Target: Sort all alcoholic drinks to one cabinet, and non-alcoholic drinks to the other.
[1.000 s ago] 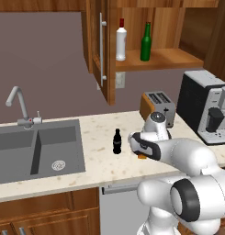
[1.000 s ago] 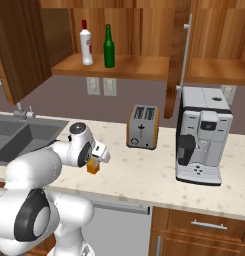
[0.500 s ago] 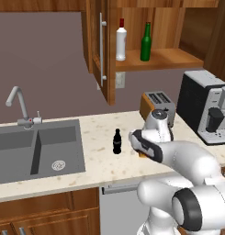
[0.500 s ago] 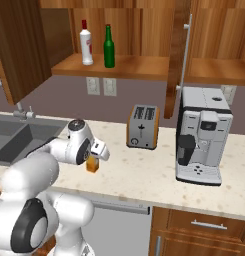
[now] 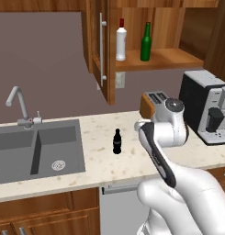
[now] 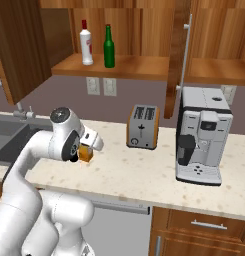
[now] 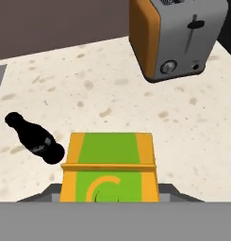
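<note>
Between claw (image 7: pixel 110 200) tips: juice carton (image 7: pixel 110 172), clenched on both sides, cola bottle (image 7: pixel 36 139) beside.

The arm (image 5: pixel 162 151) is glossy white all over, built of fat rounded segments that swell like a shoulder at the base. Well back from the pincer, a dark grey band runs along the slimmer forearm link (image 5: pixel 156 153). Nearer the pincer, the wrist housing (image 6: pixel 63 134) is a white drum capped by a grey disc (image 5: pixel 174 105) with a darker ring. A black joint seam circles the drum's side (image 6: pixel 74 151), and a short white block (image 6: pixel 92 139) sits just behind the pincer.
</note>
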